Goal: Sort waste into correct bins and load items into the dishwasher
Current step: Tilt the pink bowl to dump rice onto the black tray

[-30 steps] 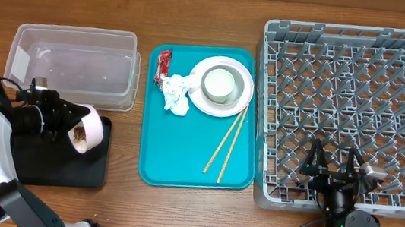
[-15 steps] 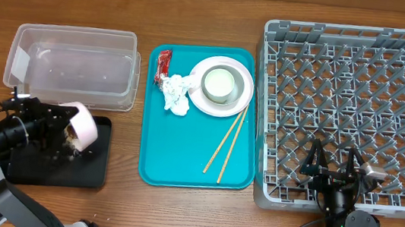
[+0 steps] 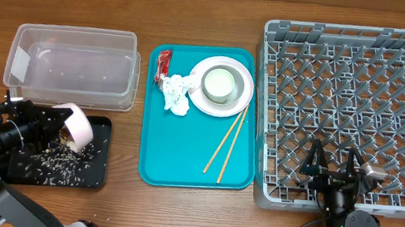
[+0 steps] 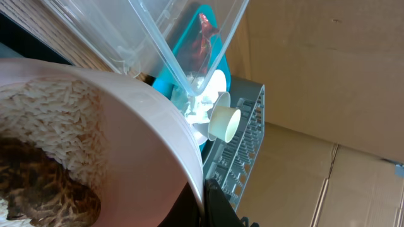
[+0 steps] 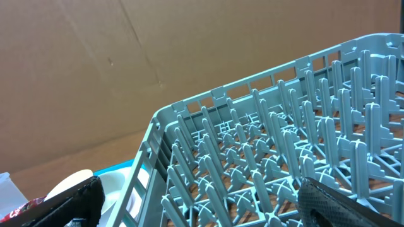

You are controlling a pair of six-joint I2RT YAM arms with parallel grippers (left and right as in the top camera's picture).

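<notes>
One bowl [image 3: 77, 124] is pinched by the left gripper [image 3: 52, 128] and tipped over the black tray [image 3: 92, 179], so that rice [image 3: 52, 159] is dumped there. The right gripper [image 3: 332, 163] is held spread at the rack [image 3: 264, 75]. Farther off, napkin [image 3: 177, 94] and wrapper [image 3: 163, 65] are left on the teal tray [image 3: 182, 157].

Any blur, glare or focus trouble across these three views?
Overhead: evenly lit, sharp, rice on the black tray readable. Left wrist: bowl crowds the frame, slightly soft; bright glare on the clear tub. Right wrist: dish rack crisp, no glare.
</notes>
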